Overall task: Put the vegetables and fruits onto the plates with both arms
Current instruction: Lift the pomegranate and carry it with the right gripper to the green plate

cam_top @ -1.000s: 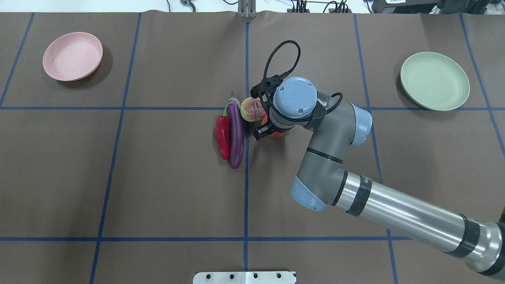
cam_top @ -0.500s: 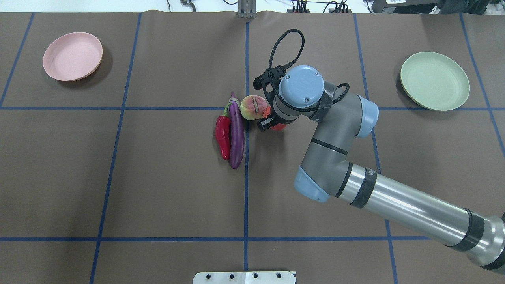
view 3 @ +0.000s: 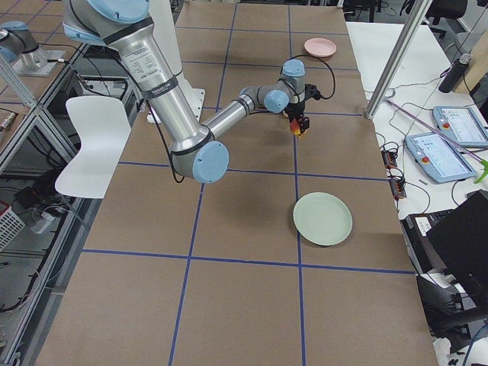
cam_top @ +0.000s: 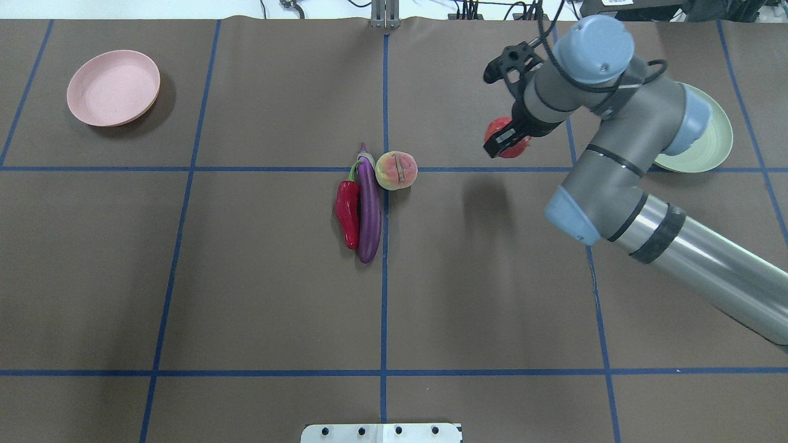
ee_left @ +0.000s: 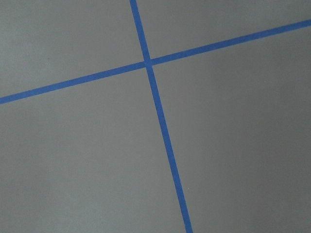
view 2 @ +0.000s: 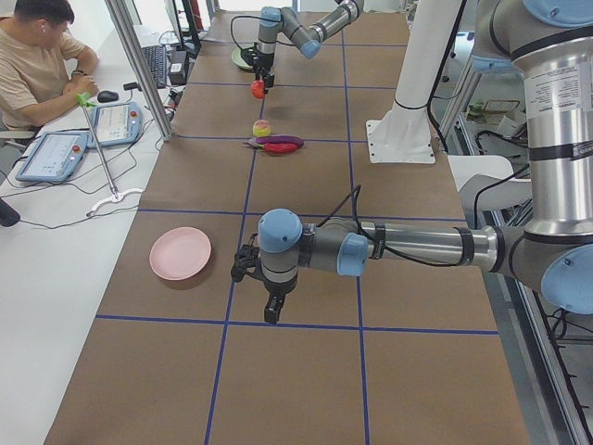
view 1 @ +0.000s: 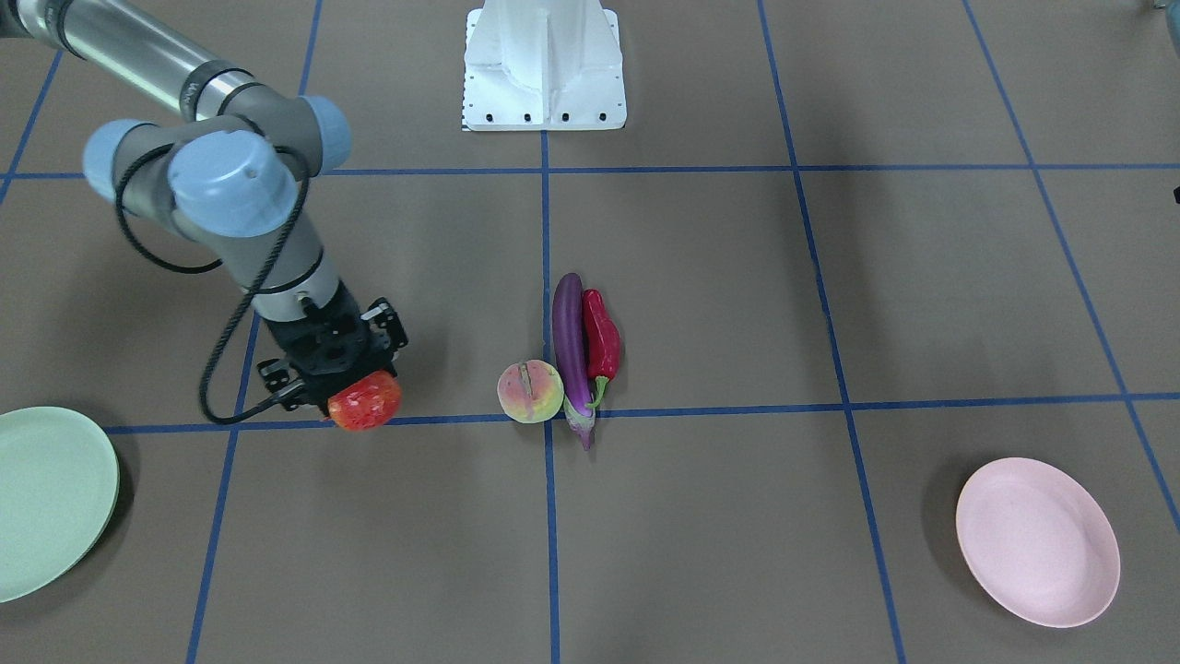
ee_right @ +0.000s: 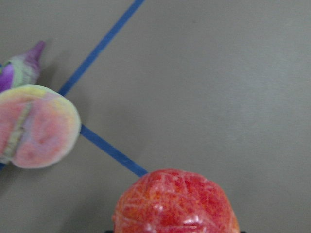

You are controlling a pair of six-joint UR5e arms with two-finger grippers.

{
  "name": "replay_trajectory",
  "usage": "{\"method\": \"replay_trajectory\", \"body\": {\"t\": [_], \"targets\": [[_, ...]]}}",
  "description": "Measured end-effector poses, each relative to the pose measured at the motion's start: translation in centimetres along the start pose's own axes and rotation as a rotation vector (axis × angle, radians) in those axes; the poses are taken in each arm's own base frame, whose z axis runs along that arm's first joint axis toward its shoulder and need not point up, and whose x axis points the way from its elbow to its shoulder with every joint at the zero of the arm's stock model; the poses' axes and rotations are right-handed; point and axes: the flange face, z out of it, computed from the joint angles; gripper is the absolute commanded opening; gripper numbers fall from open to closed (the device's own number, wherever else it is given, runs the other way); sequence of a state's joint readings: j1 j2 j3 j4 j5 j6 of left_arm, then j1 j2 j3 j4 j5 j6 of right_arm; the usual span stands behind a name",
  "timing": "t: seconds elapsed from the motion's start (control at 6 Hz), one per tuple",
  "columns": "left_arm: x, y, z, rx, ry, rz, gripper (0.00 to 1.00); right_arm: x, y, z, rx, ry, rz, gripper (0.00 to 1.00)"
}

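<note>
My right gripper point(cam_top: 506, 139) is shut on the red-orange speckled ball point(cam_top: 503, 136) and holds it above the table, between the pile and the mint green plate point(cam_top: 718, 138), which the arm partly hides. The ball also shows in the front view point(view 1: 365, 401) and the right wrist view point(ee_right: 176, 204). The peach point(cam_top: 396, 170), the purple eggplant point(cam_top: 369, 209) and the red pepper point(cam_top: 348, 212) lie together at the table's middle. The pink plate point(cam_top: 113, 88) is empty at the far left. My left gripper point(view 2: 269, 313) shows only in the exterior left view, near the pink plate; it is empty, but I cannot tell whether it is open or shut.
The white pedestal point(view 1: 544, 65) stands at the robot's side of the table. Blue tape lines cross the brown table cover. An operator point(view 2: 37, 65) sits at a side desk with tablets, off the table. The left wrist view shows only bare cover and tape.
My right arm has lifted the speckled ball from beside the peach and carried it right and farther away, toward the green plate. The peach, eggplant and pepper stayed put.
</note>
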State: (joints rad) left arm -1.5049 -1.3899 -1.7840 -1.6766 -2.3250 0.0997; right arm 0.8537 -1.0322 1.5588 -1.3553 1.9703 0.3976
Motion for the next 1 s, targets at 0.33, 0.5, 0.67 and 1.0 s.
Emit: {"method": "replay_trajectory", "body": {"t": [0.33, 0.5, 0.67, 1.0], "targets": [[0.0, 0.0, 0.0, -0.001, -0.001, -0.001, 1.0, 13.2, 3.9, -1.6, -0.04, 0.033, 0.061, 0.0], [0.0, 0.0, 0.0, 0.0, -0.001, 0.0, 1.0, 18.9, 6.3, -2.0, -0.069, -0.002, 0.027, 0.0], [0.0, 0.0, 0.0, 0.001, -0.001, 0.001, 1.0, 23.7, 8.9, -0.3, -0.084, -0.016, -0.004, 0.28], [0.0, 0.0, 0.0, 0.001, -0.001, 0.001, 1.0, 29.4, 12.7, 4.7, -0.059, 0.03, -0.027, 1.0]]}}
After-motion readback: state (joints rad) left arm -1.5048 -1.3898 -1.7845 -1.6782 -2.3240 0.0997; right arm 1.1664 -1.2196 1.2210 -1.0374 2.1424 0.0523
